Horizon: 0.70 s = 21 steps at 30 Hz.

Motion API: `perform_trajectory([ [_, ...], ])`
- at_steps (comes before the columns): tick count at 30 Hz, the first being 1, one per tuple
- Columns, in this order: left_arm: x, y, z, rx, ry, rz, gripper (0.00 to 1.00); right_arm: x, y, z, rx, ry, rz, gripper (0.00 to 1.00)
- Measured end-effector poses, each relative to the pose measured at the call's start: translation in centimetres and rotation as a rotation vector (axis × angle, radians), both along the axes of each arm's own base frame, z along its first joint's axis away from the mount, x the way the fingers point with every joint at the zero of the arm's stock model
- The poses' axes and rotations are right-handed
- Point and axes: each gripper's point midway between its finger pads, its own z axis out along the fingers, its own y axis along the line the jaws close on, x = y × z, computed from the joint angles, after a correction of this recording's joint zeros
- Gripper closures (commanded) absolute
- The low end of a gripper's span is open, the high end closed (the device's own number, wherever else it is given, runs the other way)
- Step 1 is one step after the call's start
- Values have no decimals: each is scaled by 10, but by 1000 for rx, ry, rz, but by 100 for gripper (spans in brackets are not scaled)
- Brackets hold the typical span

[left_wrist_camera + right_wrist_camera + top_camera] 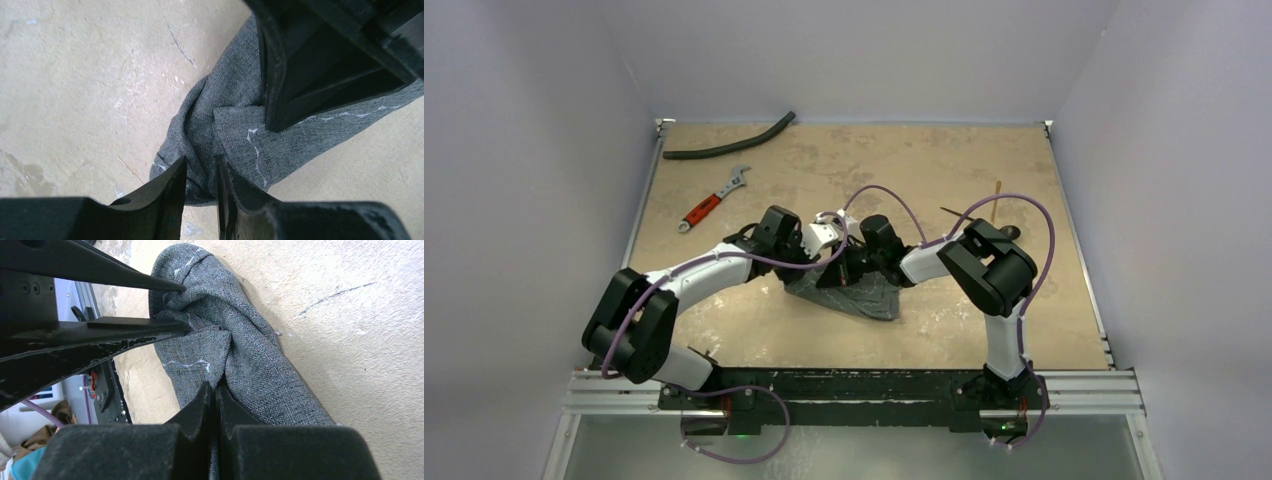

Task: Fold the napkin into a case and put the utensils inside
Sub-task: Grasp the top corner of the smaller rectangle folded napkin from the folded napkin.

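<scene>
Just beyond the arm bases, around the middle of the surface [944, 325], the napkin [856, 296] lies mostly flat, folded in layers and a bit rumpled at one end, with both arms bent in over it. The left fingers [167, 190] stand slightly apart above the napkin with nothing squeezed between them, so they are not yet closed on it. The right fingers [197, 407] are pressed almost together on a thin fold close by, gripping the napkin. The cloth is folded over itself, its pale hem stitching running crookedly. A flat fold with a turned-over flap shows.

Farther back and to the right, well apart from the napkin, the utensils [997, 198] lie on the surface. The gold one and the black spoon [1010, 232] are partly hidden behind the right arm. Farther left lies a wrench [712, 205], and at the far edge a hose [729, 146].

Judged from this, the task is at an early stage. The napkin is held but not yet shaped into a case; the folding is still under way. Neither utensil is picked up or placed inside.
</scene>
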Motion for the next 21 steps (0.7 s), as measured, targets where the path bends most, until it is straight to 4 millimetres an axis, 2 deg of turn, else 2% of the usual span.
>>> perform_trajectory([
  [3,-1,5,-6,8,3,19,72,0,0,0,0,0,0,100],
  [6,-1,8,-10,11,0,40,65,0,0,0,0,0,0,100],
  [8,1,10,-11,10,-5,55,46,0,0,0,0,0,0,100],
  [9,2,9,-10,8,-10,62,40,0,0,0,0,0,0,100],
  [12,7,9,-8,2,-31,83,32,0,0,0,0,0,0,100],
  [15,12,11,-7,-2,-45,107,33,0,0,0,0,0,0,100],
  [18,14,11,-6,-9,-51,115,48,0,0,0,1,0,0,100],
  [21,15,10,-7,-21,-52,125,55,0,0,0,1,0,0,100],
])
